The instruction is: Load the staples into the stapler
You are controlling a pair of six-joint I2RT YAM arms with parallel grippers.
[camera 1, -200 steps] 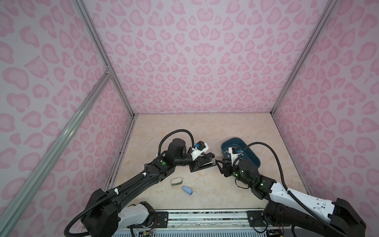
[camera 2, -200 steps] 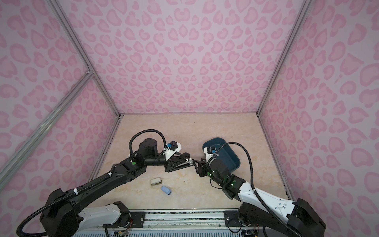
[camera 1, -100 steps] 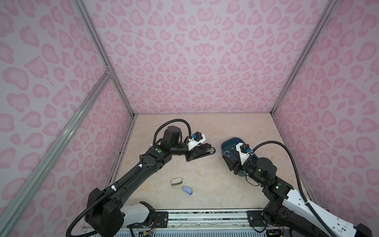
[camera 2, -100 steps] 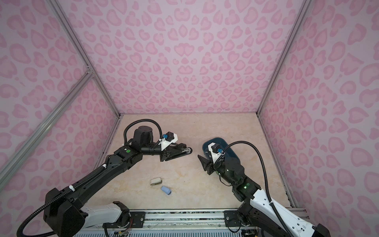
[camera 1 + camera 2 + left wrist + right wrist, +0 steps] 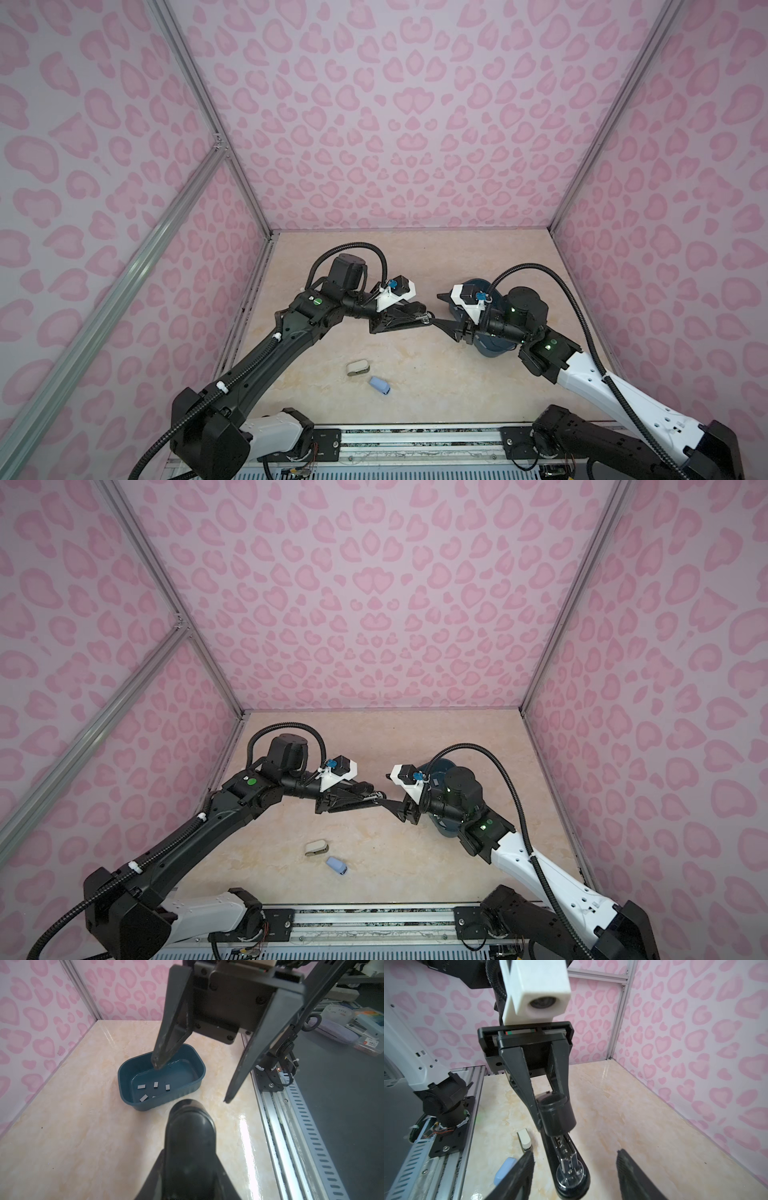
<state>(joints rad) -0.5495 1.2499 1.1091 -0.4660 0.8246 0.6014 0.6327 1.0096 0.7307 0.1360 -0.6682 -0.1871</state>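
Near the front edge, a cream stapler (image 5: 357,368) and a blue stapler (image 5: 379,385) lie on the table (image 5: 436,386), bare floor all around. Farther in, the left gripper (image 5: 551,1109) pinches the black stapler (image 5: 566,1167), flipped open. The right gripper (image 5: 193,1083) faces its tip, jaws wide and empty. Behind, the staples (image 5: 155,1084) lie in the tray (image 5: 124,1076).

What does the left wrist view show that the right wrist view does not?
Only left wrist: the tray with staples in it. Only right wrist: the white stapler and blue stapler on the table, and the metal magazine of the black stapler. Both: the black stapler gripped by the left pincer, the open right pincer, the table.
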